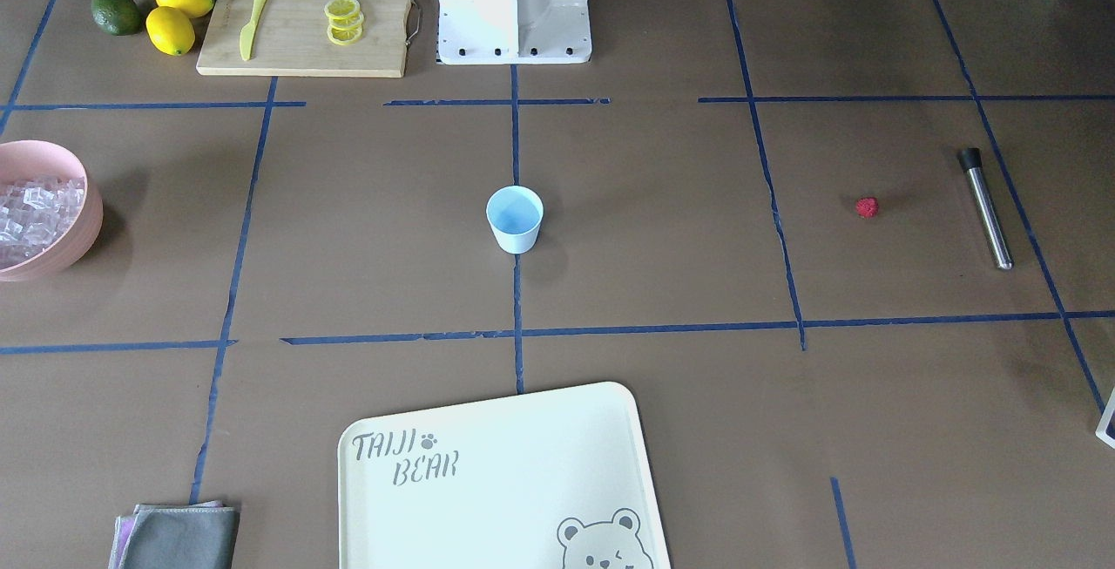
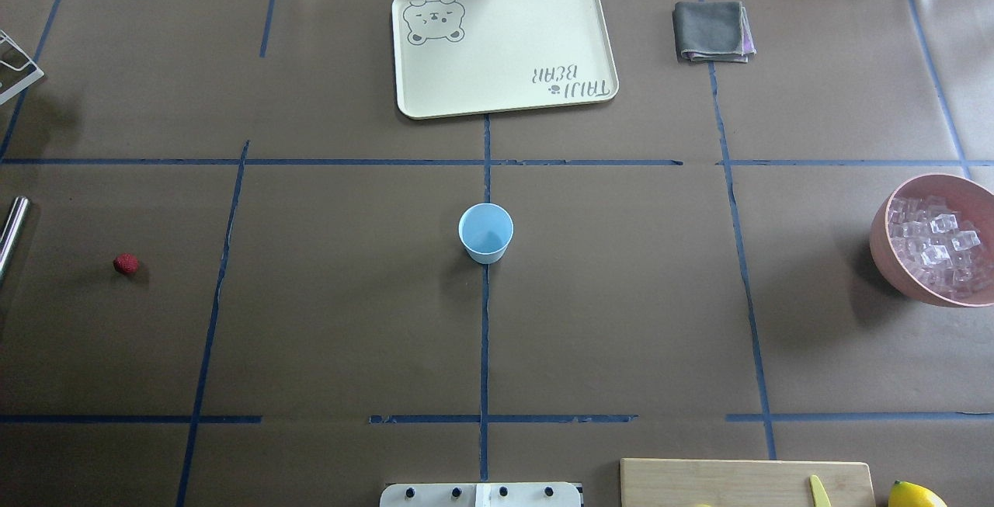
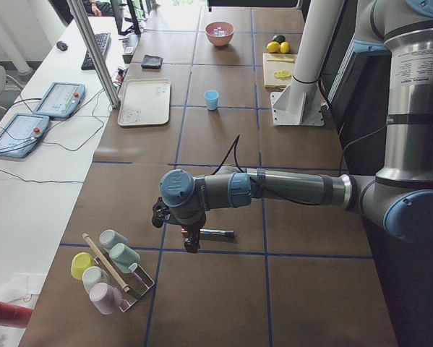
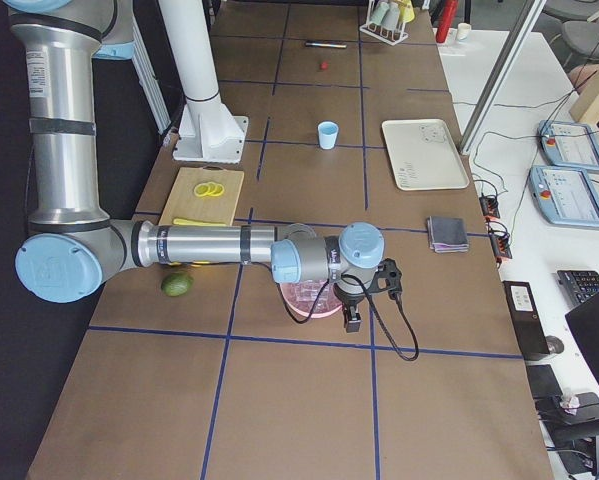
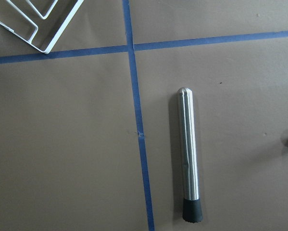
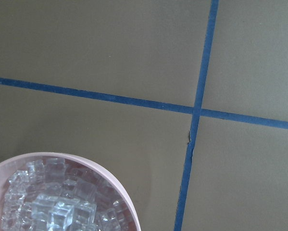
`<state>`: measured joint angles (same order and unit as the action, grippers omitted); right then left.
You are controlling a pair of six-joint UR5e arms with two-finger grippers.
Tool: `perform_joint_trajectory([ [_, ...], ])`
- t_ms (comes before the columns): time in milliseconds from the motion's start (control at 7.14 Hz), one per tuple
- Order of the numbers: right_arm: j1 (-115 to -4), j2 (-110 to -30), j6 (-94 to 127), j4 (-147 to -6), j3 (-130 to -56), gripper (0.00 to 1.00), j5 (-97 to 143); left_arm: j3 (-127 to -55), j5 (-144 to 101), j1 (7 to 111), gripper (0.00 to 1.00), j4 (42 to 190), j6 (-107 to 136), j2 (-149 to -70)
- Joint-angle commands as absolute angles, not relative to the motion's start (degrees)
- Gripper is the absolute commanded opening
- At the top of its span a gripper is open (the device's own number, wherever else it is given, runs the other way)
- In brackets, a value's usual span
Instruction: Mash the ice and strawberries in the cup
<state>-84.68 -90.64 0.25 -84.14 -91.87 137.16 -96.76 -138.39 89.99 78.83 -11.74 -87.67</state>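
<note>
The light blue cup (image 1: 514, 219) stands upright and empty at the table's middle (image 2: 485, 233). The red strawberry (image 1: 867, 207) lies alone on the robot's left side (image 2: 126, 263), next to a steel muddler (image 1: 986, 207). The ice (image 2: 936, 247) fills a pink bowl (image 2: 881, 237) on the robot's right. My left gripper (image 3: 189, 242) hangs over the muddler (image 5: 188, 154) in the exterior left view. My right gripper (image 4: 352, 322) hangs beside the ice bowl (image 6: 119, 192) in the exterior right view. Both are open.
A cream tray (image 2: 505, 99) lies at the far middle with a grey cloth (image 2: 710, 29) beside it. A cutting board (image 1: 305, 55) with lemon slices and a yellow knife, two lemons (image 1: 179, 16) and an avocado lie near the robot's base. A cup rack (image 3: 111, 271) stands at the left end.
</note>
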Motion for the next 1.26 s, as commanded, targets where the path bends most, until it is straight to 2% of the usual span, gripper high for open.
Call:
perform_joint_trajectory([
  [0, -84.6, -91.8, 0.3, -83.8, -92.0, 1.00, 137.4, -96.2, -135.4, 90.1, 1.00, 79.1, -11.6, -87.9],
  [840, -84.7, -93.9, 0.4, -83.6, -93.3, 1.00, 137.4, -98.2, -135.2, 90.1, 1.00, 79.4, -11.7, -87.5],
  [1121, -84.7, -94.3, 0.5, -77.7, -93.1, 1.00, 137.2, -98.2, -135.5, 90.1, 1.00, 79.4, -11.7, -87.5],
])
